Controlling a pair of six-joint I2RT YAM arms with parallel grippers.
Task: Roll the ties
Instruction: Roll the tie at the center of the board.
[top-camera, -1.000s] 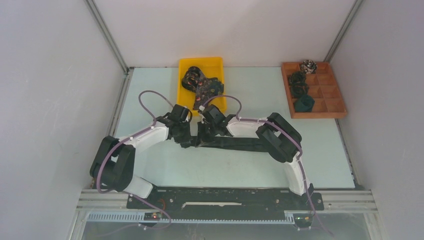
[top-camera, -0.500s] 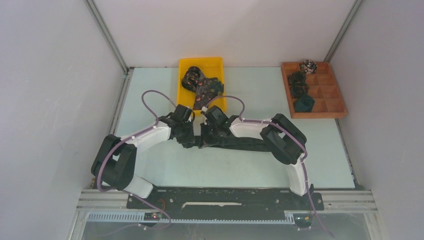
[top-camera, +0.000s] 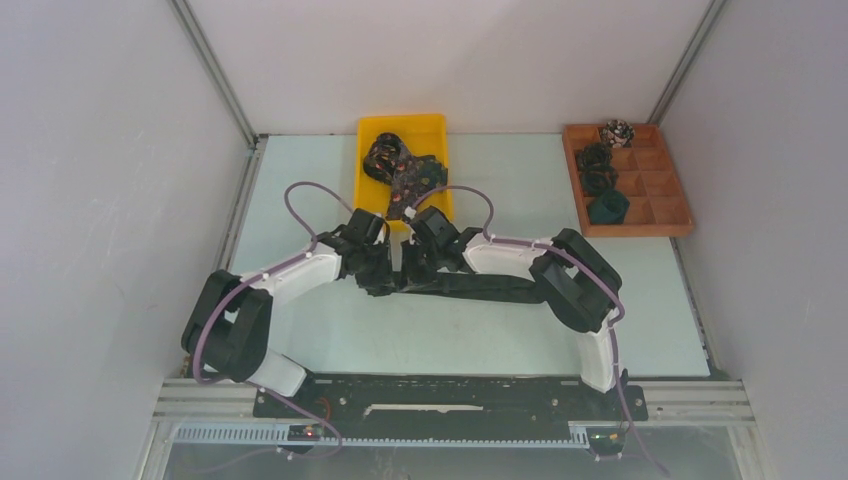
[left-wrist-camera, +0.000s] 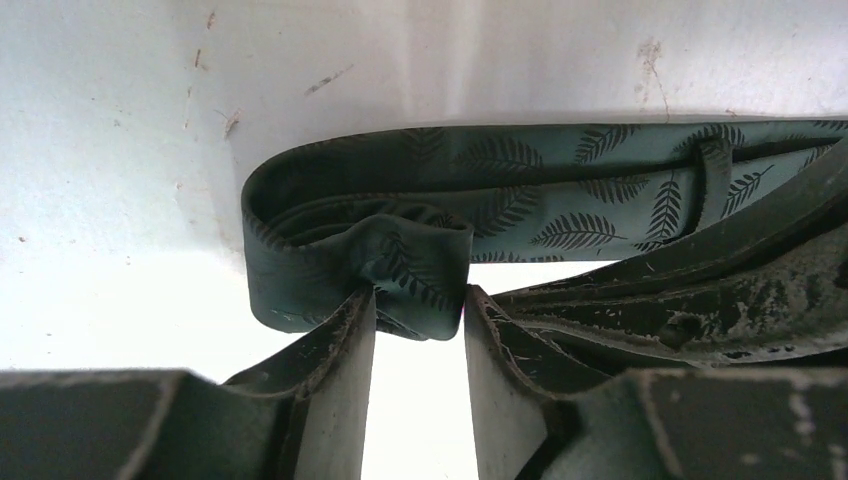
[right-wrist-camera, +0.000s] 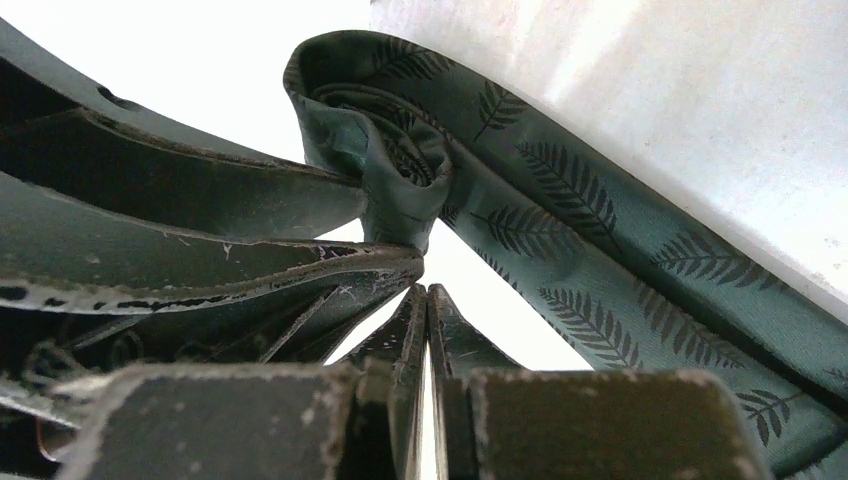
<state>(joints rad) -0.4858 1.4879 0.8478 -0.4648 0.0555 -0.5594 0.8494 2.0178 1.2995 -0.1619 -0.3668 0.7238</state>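
A dark green tie (left-wrist-camera: 560, 200) with a fern pattern lies across the table (top-camera: 480, 287), its left end curled into a loose roll (right-wrist-camera: 400, 165). My left gripper (left-wrist-camera: 418, 305) is open, and the lower fold of the roll sits between its fingertips. It meets the right gripper at the table's middle (top-camera: 385, 282). My right gripper (right-wrist-camera: 427, 290) is shut, its tips pressed together just below the roll with no fabric showing between them (top-camera: 408, 275). The left gripper's fingers (right-wrist-camera: 250, 200) reach in from the left of the right wrist view.
A yellow tray (top-camera: 430, 120) at the back centre holds a heap of dark patterned ties (top-camera: 400, 168). A wooden compartment box (top-camera: 575, 190) at the back right holds four rolled ties (top-camera: 600, 170). Grey walls close in both sides.
My left gripper's jaws have opened off the rolled end. Both wrists have shifted slightly to the right, and the right arm's elbow has swung a little to the right.
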